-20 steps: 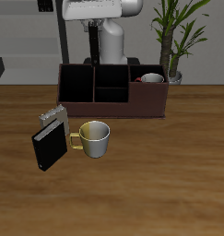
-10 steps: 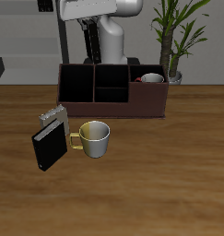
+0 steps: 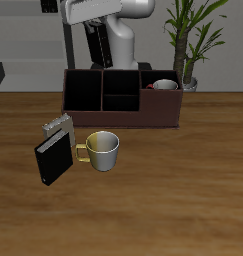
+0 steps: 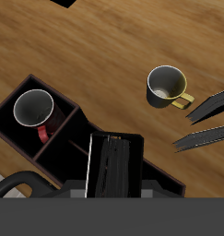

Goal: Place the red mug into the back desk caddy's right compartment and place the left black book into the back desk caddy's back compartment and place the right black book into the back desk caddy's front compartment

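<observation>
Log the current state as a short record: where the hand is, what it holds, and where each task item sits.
hand: raised above the back desk caddy, shut on a black book
red mug: inside the right compartment, upright
other black book: standing on the table nearer the front edge, beside the grey patterned book
pale mug: on the table next to those books
caddy black-walled sections: no book inside yet

Two mugs: the red mug [image 3: 165, 86] inside the back desk caddy [image 3: 121, 98], plus 1 pale mug w/ yellow handle [image 3: 101, 150] on the bench [image 3: 173, 200]. Three books: 2 black books [image 3: 53, 160] [image 3: 94, 40], 1 grey patterned book [image 3: 57, 125]. One caddy, approx. 4 compartments. One potted plant [image 3: 188, 40] at rear.
</observation>
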Tool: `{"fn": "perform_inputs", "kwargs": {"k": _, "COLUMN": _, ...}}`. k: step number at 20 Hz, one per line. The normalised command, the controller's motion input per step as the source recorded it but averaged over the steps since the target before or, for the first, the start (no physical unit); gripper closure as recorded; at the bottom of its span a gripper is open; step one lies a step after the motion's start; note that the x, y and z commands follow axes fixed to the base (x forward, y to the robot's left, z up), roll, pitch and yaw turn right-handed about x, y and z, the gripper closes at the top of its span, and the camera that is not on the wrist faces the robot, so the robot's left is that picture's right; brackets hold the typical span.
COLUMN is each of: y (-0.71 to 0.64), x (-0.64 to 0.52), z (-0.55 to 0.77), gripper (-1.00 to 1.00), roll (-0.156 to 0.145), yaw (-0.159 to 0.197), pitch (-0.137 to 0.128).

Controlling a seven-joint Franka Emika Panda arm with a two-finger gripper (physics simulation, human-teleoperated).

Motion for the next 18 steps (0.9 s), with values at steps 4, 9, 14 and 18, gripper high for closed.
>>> {"fn": "perform_inputs", "kwargs": {"k": 4, "y": -0.01, "x": -0.10, "z": -0.02, "gripper": 1.00, "roll": 0.015, "yaw": 0.140, "pitch": 0.004}}
{"fn": "perform_inputs", "kwargs": {"k": 9, "y": -0.02, "x": -0.04, "z": 0.00, "gripper": 1.00, "roll": 0.013, "yaw": 0.146, "pitch": 0.008}}
{"fn": "perform_inputs", "kwargs": {"k": 14, "y": 0.04, "x": -0.02, "z": 0.02, "gripper": 1.00, "roll": 0.005, "yaw": 0.141, "pitch": 0.006}}
{"fn": "perform_inputs", "kwargs": {"k": 18, "y": 0.07, "x": -0.04, "z": 0.08, "gripper": 1.00, "roll": 0.002, "yaw": 0.150, "pitch": -0.012}}
